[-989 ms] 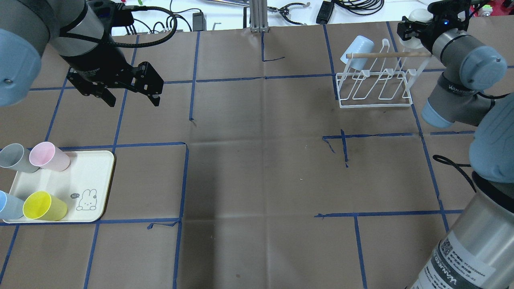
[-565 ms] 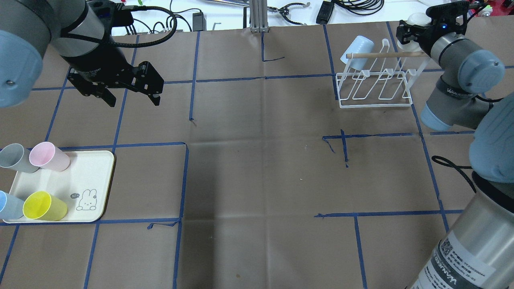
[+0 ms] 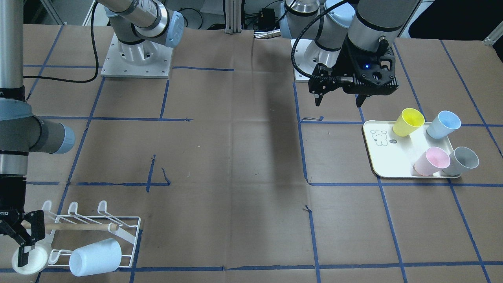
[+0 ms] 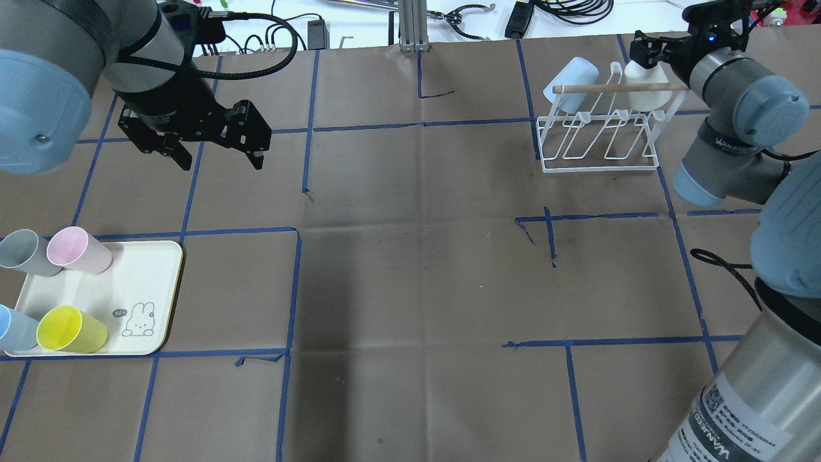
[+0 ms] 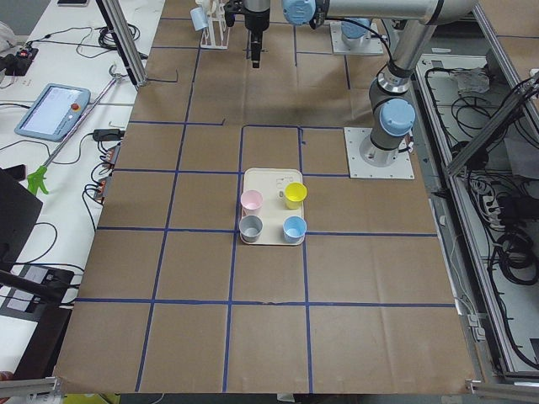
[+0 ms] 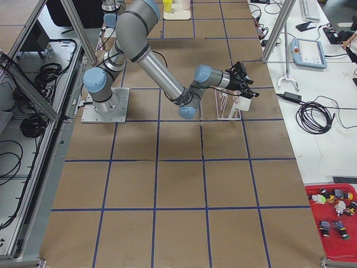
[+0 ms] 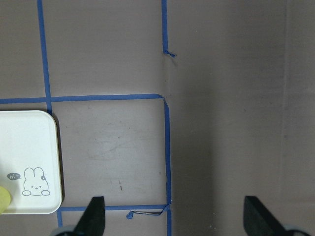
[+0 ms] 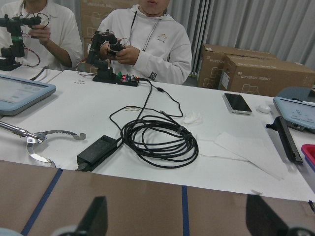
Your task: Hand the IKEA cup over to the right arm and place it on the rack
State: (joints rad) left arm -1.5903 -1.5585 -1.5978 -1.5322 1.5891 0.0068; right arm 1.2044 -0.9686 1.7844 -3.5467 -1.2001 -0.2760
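Observation:
A white cup sits tilted on the right-end prong of the white wire rack, under its wooden dowel. It also shows in the front view. My right gripper is open just behind and above this cup. The right wrist view shows its fingertips wide apart with nothing between them. A light blue cup hangs on the rack's left end. My left gripper is open and empty, hovering over the table beyond the tray.
A cream tray at the near left holds a grey cup, a pink cup, a blue cup and a yellow cup. Cables and tools lie on the white bench beyond the table's far edge.
The white cup has gone from the right gripper's hold, up behind the rack, down onto the rack's right-end prong, and the gripper has let go. The left gripper has shifted slightly right.

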